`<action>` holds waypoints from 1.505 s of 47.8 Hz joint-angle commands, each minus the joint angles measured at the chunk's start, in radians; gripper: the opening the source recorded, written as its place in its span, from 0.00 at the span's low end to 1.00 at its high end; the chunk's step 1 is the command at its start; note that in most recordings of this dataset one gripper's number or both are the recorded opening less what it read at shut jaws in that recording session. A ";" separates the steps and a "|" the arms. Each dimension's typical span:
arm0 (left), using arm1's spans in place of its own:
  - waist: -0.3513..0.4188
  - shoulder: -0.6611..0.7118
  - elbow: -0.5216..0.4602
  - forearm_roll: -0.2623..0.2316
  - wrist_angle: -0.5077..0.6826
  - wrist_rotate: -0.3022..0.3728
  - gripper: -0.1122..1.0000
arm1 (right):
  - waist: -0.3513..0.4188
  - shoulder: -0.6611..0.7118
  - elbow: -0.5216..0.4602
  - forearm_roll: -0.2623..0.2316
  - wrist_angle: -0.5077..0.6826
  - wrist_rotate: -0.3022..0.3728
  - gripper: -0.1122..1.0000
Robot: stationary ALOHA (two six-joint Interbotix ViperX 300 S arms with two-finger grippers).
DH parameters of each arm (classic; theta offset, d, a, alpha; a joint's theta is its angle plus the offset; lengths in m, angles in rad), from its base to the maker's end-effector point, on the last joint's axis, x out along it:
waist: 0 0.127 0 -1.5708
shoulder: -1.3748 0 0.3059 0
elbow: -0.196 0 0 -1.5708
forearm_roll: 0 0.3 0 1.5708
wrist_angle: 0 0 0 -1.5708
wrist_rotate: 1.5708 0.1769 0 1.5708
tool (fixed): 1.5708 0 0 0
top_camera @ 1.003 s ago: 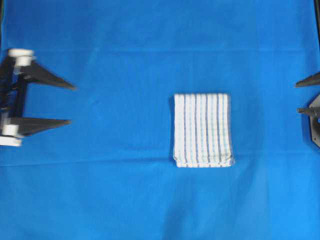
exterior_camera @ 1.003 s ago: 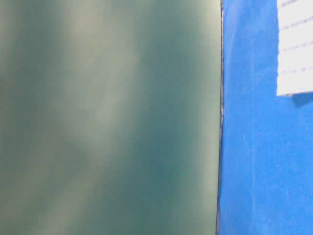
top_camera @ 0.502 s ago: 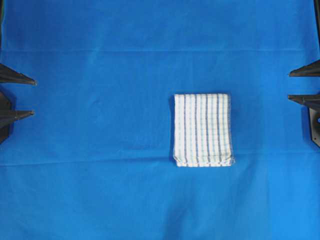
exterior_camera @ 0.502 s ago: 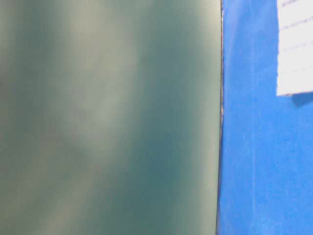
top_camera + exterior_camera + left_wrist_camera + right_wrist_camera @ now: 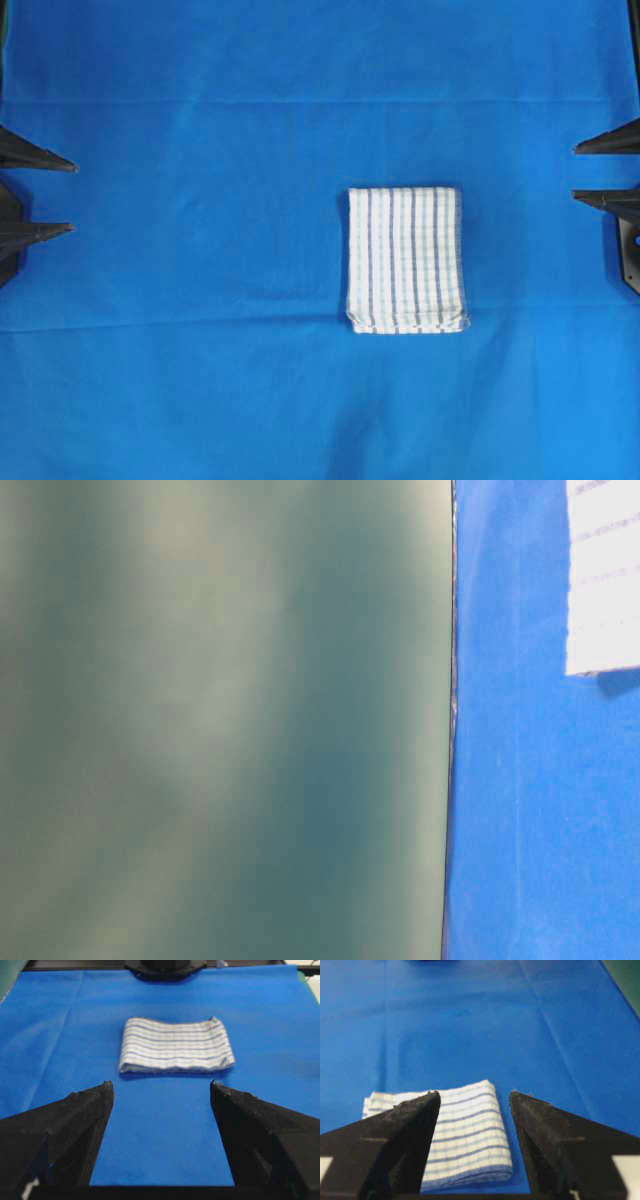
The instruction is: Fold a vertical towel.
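1. The left gripper (image 5: 70,196) sits at the left edge of the overhead view with its two black fingers spread wide and nothing between them. A second ago it reached farther over the cloth, its white-capped body and long fingers in full sight; now only the finger tips and a sliver of the body show, almost exactly where they were half a second ago.

2. From the left wrist camera the same gripper (image 5: 161,1085) frames bare blue cloth, with the towel (image 5: 176,1045) lying well ahead of the tips.

3. The right gripper (image 5: 574,172) is at the right edge of the overhead view, fingers apart and empty. Its tips sit slightly farther inward than they did a second ago.

4. In the right wrist view this gripper (image 5: 475,1094) hangs off to the side of the towel (image 5: 465,1135), and the striped cloth shows through the gap between the fingers.

5. The towel (image 5: 406,260) lies folded into a compact rectangle a little right of centre, stripes running lengthwise, stacked layers visible at its near edge. It has not shifted across the three moments.

6. The blue tablecloth (image 5: 200,350) covers the whole work surface, with faint crease lines. The table-level view shows its edge (image 5: 520,830), a corner of the towel (image 5: 603,580), and a blurred grey-green surface (image 5: 220,720).
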 commanded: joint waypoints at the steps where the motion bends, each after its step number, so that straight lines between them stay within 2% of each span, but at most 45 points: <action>1: 0.003 0.017 -0.011 -0.002 -0.003 -0.002 0.77 | 0.000 0.021 -0.009 0.002 -0.011 0.003 0.65; 72: 0.003 0.017 -0.009 -0.002 0.002 -0.002 0.77 | 0.000 0.038 -0.003 0.003 -0.005 0.003 0.65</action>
